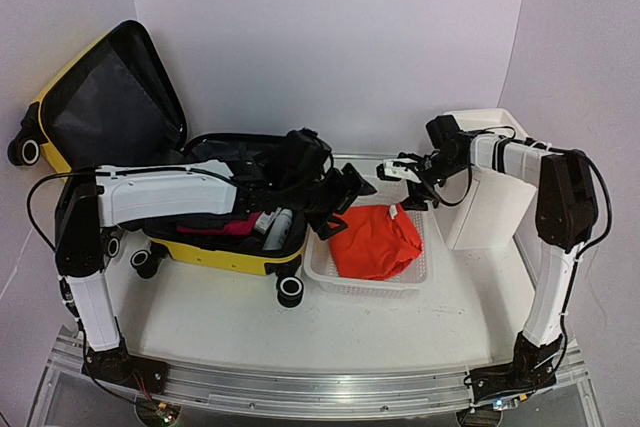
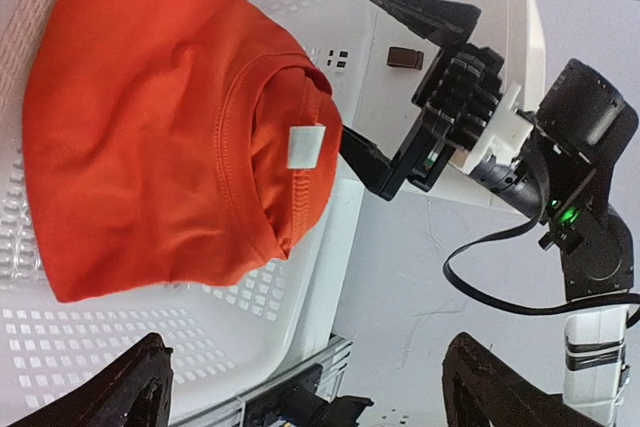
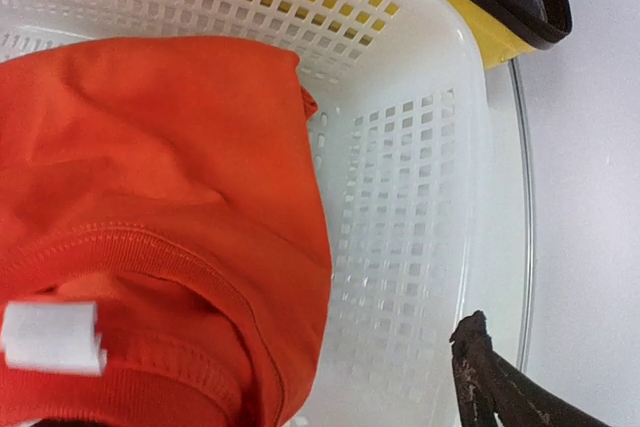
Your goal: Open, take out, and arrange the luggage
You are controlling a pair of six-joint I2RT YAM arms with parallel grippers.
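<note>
Left gripper (image 2: 305, 357) spread wide, empty, at eleven o'clock of the basket (image 2: 300, 277) holding the orange shirt (image 2: 160, 137); right gripper (image 2: 352, 62) spread too, at one. I see the luggage (image 1: 225, 252) open at nine.

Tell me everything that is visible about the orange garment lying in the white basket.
The orange garment looks like a soft knit T-shirt, plain bright orange, with a ribbed, stitched collar and a small white label inside the neck. It is loosely folded into a rumpled bundle, collar up, and lies inside the white perforated basket, filling most of its floor. Only the basket and a finger of the right gripper touch it.
</note>
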